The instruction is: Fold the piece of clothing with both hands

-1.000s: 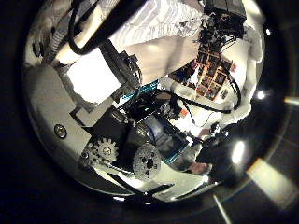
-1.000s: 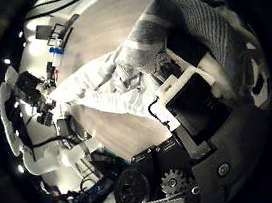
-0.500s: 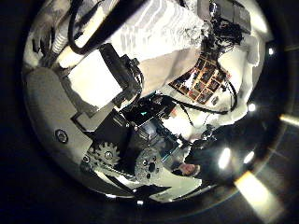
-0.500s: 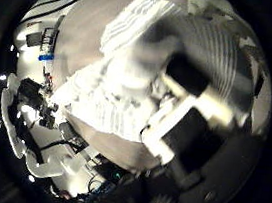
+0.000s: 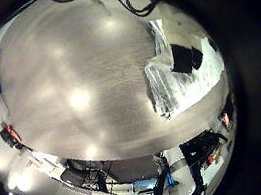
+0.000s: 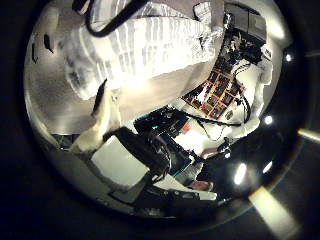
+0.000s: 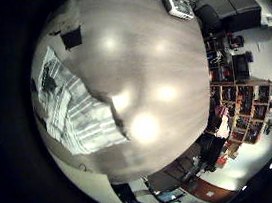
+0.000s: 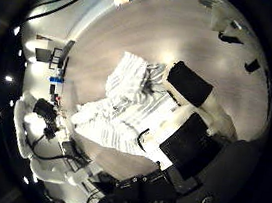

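In the left thumb side palm view the clothing (image 6: 150, 50) is close to the palm, and the left hand's fingers (image 6: 128, 165) stand away from it.
The right palm has pulled back from the clothing, which now looks smaller and lies bunched. The left hand's fingers have uncurled from in front of its thumb side camera, showing more clothing.
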`<state>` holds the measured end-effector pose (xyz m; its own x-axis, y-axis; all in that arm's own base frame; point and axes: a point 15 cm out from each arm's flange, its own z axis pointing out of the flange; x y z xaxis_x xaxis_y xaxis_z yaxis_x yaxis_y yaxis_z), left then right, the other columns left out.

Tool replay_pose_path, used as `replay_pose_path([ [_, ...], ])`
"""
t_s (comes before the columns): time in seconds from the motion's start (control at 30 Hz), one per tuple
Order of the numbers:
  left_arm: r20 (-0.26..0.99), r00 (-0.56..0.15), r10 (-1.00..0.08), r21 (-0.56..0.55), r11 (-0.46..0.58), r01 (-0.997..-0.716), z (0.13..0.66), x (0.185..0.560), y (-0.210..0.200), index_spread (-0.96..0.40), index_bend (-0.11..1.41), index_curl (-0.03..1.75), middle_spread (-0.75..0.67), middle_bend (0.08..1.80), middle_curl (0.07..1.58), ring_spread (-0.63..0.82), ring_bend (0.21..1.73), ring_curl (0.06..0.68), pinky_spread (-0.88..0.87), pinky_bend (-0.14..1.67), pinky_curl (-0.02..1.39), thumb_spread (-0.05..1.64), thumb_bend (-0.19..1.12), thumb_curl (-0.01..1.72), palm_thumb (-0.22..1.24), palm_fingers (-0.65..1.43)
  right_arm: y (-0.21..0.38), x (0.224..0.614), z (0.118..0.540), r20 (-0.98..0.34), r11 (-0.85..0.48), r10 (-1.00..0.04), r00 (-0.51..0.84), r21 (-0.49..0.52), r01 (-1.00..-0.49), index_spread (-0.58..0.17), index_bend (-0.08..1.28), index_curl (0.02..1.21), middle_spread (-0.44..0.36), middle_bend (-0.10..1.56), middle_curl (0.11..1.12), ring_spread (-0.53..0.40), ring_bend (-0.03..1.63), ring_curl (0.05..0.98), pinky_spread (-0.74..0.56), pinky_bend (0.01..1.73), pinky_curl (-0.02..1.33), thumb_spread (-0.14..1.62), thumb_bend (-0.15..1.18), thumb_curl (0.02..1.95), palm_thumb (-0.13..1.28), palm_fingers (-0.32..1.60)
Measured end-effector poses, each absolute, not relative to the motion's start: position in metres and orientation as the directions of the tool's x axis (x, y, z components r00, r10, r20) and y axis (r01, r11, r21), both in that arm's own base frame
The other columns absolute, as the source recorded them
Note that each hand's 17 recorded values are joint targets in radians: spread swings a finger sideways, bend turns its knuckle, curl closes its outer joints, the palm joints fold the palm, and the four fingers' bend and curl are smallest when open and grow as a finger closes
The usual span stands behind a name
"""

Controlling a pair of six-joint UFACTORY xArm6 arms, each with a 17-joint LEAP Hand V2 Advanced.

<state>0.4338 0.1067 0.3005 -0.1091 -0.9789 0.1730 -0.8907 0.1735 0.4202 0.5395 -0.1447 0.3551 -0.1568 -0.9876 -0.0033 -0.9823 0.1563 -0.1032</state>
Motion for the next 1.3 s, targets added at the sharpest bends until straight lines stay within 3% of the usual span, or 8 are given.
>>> replay_pose_path([
  [0.13,0.195,-0.122,-0.973,0.377,0.189,-0.907,0.32,0.428,0.101,-0.24,0.17,0.93,0.06,0.2,0.62,-0.06,0.95,0.428,-0.25,0.5,0.88,1.16,-0.02,0.46,0.59,0.01,-0.177,0.516,0.356,-0.005,0.205,-0.979,-0.205,-0.072,-0.976,-0.491,0.17,0.49,-0.267,0.61,0.6,-0.293,1.15,0.464,-0.39,1.2,0.54,1.26,-0.04,0.42,0.66,0.57],
  [0.37,0.287,-0.159,-0.945,0.389,0.266,-0.882,0.308,0.403,0.06,-0.1,0.18,0.77,0.15,0.19,0.54,0.09,0.85,0.375,0.05,0.36,0.78,1.19,-0.02,0.45,0.58,0.04,-0.195,0.474,0.308,-0.029,0.276,-0.959,-0.281,0.113,-0.955,-0.372,0.17,0.45,-0.181,0.61,0.6,-0.23,1.12,0.452,-0.24,1.1,0.51,1.25,-0.05,0.35,0.4,0.37],
  [0.53,0.291,-0.187,-0.938,0.397,0.296,-0.869,0.279,0.398,0.032,-0.05,0.18,0.69,0.18,0.19,0.49,0.16,0.8,0.345,0.2,0.3,0.71,1.2,-0.01,0.45,0.58,0.06,-0.189,0.461,0.27,-0.044,0.292,-0.951,-0.306,0.201,-0.935,-0.305,0.18,0.44,-0.123,0.59,0.58,-0.198,1.13,0.441,-0.15,1.06,0.48,1.21,-0.04,0.33,0.29,0.36],
  [0.9,0.287,-0.198,-0.937,0.39,0.303,-0.869,0.244,0.392,0.005,-0.02,0.18,0.57,0.18,0.18,0.41,0.21,0.74,0.309,0.31,0.26,0.6,1.21,-0.01,0.44,0.58,0.12,-0.17,0.455,0.222,-0.033,0.275,-0.953,-0.3,0.31,-0.91,-0.238,0.17,0.4,-0.065,0.59,0.57,-0.203,1.19,0.443,-0.21,1.15,0.47,1.15,-0.02,0.31,0.23,0.44],
  [1.13,0.297,-0.203,-0.933,0.396,0.314,-0.863,0.243,0.388,0.007,-0.02,0.19,0.53,0.18,0.17,0.37,0.22,0.72,0.295,0.32,0.26,0.56,1.21,-0.01,0.44,0.59,0.14,-0.149,0.455,0.2,-0.023,0.231,-0.966,-0.257,0.367,-0.901,-0.232,0.15,0.36,-0.082,0.64,0.58,-0.216,1.24,0.447,-0.27,1.21,0.46,1.14,-0.02,0.3,0.22,0.51],
  [1.3,0.248,-0.204,-0.947,0.377,0.288,-0.88,0.24,0.396,0.011,-0.02,0.19,0.5,0.18,0.18,0.36,0.22,0.72,0.287,0.32,0.26,0.53,1.22,-0.01,0.43,0.59,0.15,-0.14,0.455,0.191,-0.024,0.213,-0.97,-0.242,0.391,-0.895,-0.24,0.19,0.36,-0.103,0.67,0.59,-0.235,1.23,0.435,-0.31,1.22,0.44,1.13,-0.02,0.3,0.22,0.62],
])
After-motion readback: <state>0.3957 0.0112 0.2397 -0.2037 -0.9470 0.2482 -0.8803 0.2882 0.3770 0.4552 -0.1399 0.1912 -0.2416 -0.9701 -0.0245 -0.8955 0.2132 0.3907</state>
